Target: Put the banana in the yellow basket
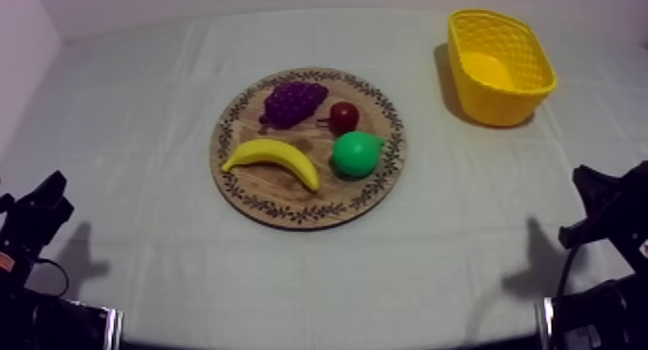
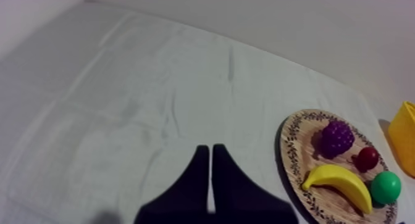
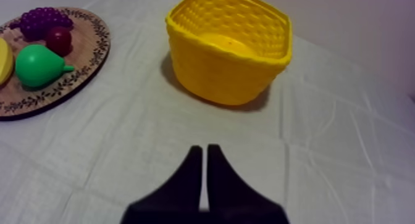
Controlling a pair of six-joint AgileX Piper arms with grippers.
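A: Banana, location?

B: The banana [image 1: 273,159] lay on the wooden board [image 1: 289,217], along the side nearer the arms, with its curve bowed toward the grapes [image 1: 292,101]. The small red fruit [image 1: 343,117] sat behind it. The pear [image 1: 357,153] was just beside its right tip; I couldn't tell whether they touched.

A: Why that layout, by your reading?

B: Judgement only. The board sat mid-table, so either arm could likely reach it. The yellow basket [image 1: 497,108] stood well apart at the far right, mouth up, with nothing seen inside, ready to receive. That placement favoured the right arm for the carry. The banana's near flank was free of other fruit, so it looked the cleanest side to come in from. The pear was the one neighbour that might get nudged.

A: Arm pose?

B: Both were low at the near corners, neither over the board. The left gripper [image 2: 207,151] pointed across bare cloth [image 2: 123,84], with the board off to one side of it. Its fingers lay pressed together in a narrow wedge, holding nothing. The right gripper [image 3: 202,151] faced the basket from short of it, above the cloth. Its fingers were likewise closed against each other and empty.

A: Progress?

B: Not begun, I judged. The banana was untouched, and whichever arm went would need its jaws parted first.
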